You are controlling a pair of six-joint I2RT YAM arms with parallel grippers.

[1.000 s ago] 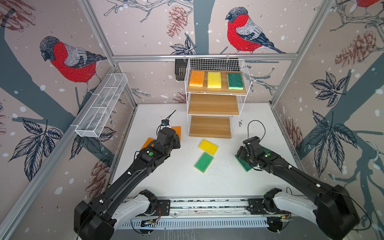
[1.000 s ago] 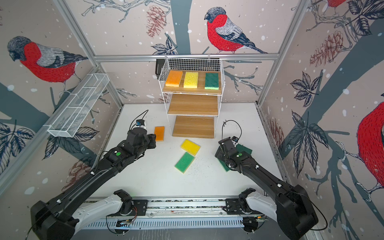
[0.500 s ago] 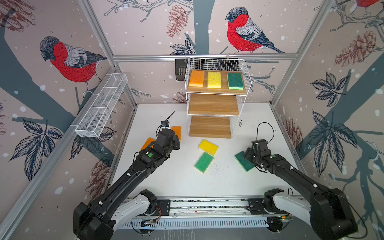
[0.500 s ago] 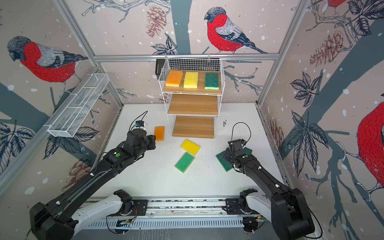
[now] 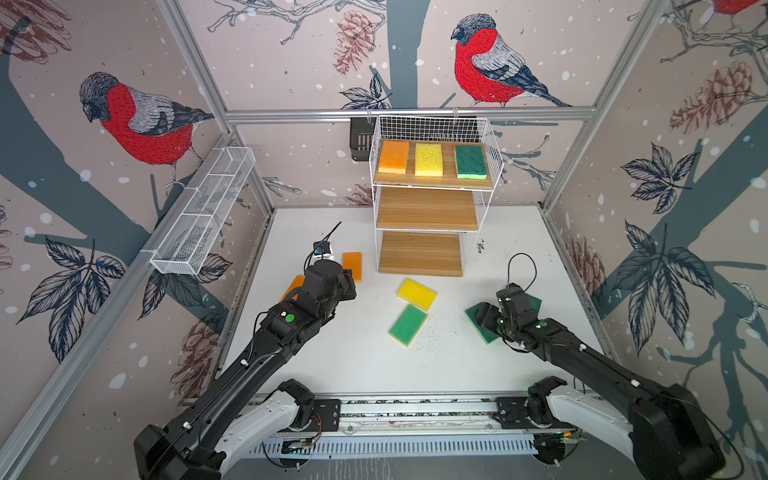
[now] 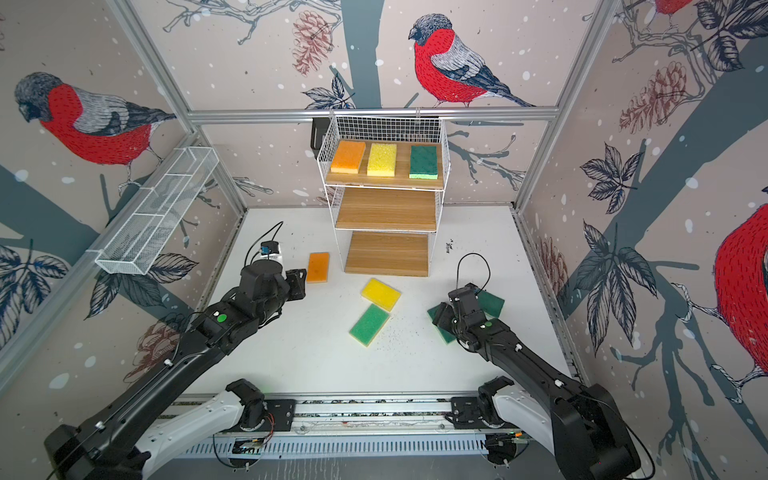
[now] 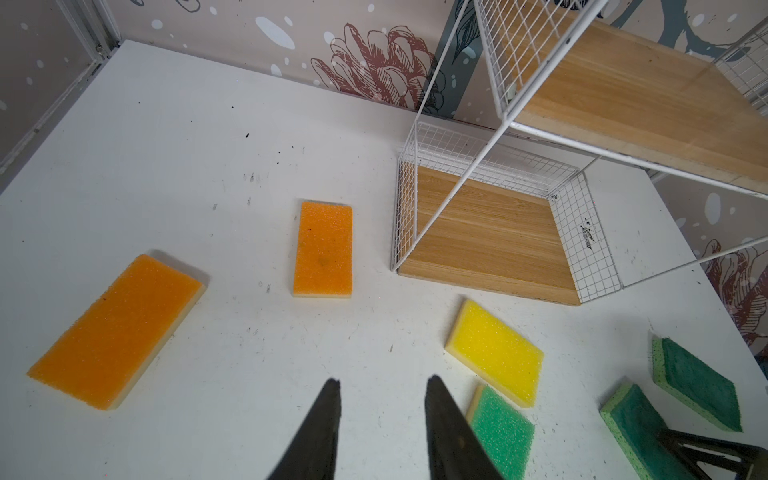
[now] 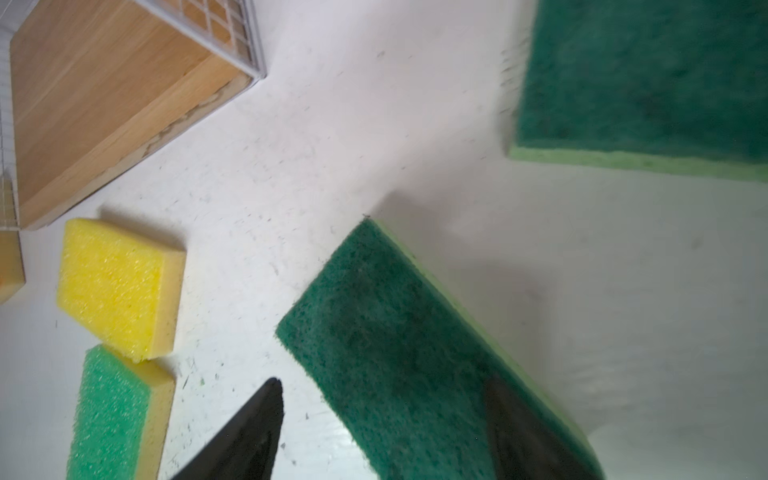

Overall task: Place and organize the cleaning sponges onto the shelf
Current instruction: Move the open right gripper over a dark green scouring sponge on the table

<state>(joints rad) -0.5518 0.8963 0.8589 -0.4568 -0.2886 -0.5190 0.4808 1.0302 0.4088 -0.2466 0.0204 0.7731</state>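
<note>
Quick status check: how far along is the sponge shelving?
Done: three sponges, orange, yellow and green, lie on the shelf's top board; the lower two boards are bare. In hand: the right gripper is open over a dark green sponge on the table, no grip yet; the left gripper is empty. Left: all six on the table: that one, a second dark green, two orange, one yellow, one light green.

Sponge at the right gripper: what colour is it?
The sponge is dark green on top, light green foam beneath; right wrist view shows it best.
</note>
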